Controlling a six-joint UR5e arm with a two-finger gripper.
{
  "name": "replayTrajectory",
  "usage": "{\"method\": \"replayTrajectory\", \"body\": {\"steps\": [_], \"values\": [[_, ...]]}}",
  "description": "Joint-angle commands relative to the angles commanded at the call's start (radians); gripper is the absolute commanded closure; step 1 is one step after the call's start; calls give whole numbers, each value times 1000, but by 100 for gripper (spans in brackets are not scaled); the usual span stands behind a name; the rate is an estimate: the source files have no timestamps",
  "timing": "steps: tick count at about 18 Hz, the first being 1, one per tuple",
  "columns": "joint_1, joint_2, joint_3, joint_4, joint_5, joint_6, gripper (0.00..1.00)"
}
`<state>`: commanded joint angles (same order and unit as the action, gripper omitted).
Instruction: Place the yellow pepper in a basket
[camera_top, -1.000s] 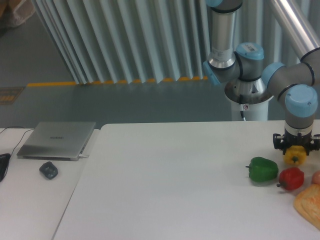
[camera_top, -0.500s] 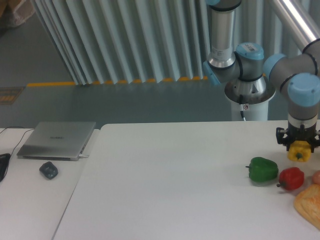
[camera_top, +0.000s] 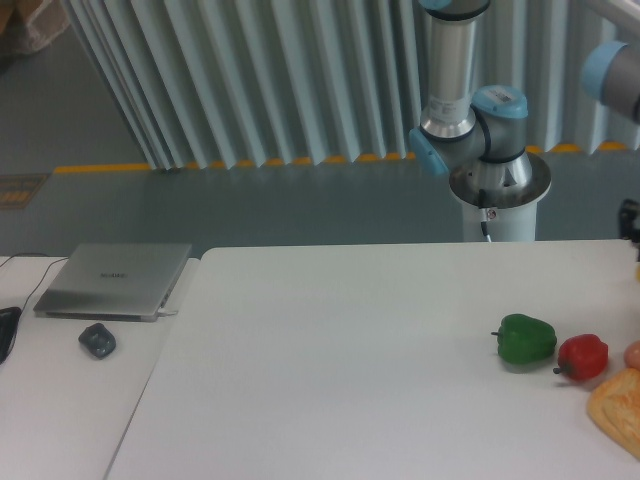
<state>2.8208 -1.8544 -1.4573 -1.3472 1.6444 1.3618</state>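
So the gripper (camera_top: 632, 220) is barely in shot, just a dark sliver poking in at the far right edge, above table level. Can't tell whether its fingers are open or closed around anything, since most of it is cut off by the frame. The yellow pepper is barely in shot either, just a sliver at the right edge, right under the gripper.

What is on the white table (camera_top: 330, 360): a green pepper (camera_top: 526, 339) toward the right, and a red pepper (camera_top: 583, 357) just beside it on its right, close but apparently not quite touching. Past those, at the right edge, there's an orange-yellow thing (camera_top: 618, 404) (probably a piece of bread, partly out of frame) and a small pinkish object (camera_top: 633, 354) right above it, also cut off.

The arm's base (camera_top: 498, 190) stands behind the table's far edge. On the neighbouring table to the left, a closed silver laptop (camera_top: 114, 279) lies flat with a dark mouse (camera_top: 97, 340) just in front of it.
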Motion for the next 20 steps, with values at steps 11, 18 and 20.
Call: {"method": "replayTrajectory", "body": {"steps": [11,18,20], "values": [[94,-123,-54,243,-2,307,0],[85,-89,-64,240,-96,448,0],[80,-88,-57,238,-138,441,0]]}}
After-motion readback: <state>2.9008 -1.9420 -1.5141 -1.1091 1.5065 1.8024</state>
